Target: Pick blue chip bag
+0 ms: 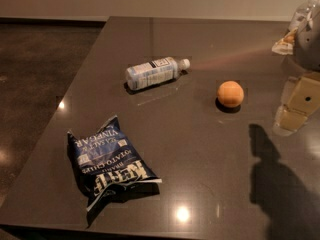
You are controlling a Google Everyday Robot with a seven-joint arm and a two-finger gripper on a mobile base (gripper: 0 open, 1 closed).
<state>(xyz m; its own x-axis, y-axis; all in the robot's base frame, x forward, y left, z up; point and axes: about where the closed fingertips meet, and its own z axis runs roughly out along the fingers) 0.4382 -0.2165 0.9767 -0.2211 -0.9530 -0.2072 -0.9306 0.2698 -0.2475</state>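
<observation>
Gripper [297,109] at far right edge of view, hanging above dark table [200,149]. Open, not holding anything. Orange [230,93] closest to gripper, just off to its left. Clear water bottle [152,73] farther left, lying on side, a bit farther back. Blue chip bag [107,161] well apart from gripper, far left and nearer front edge, lying flat, crinkled, white letters upside down. Dark shadow [280,184] on table below gripper.
</observation>
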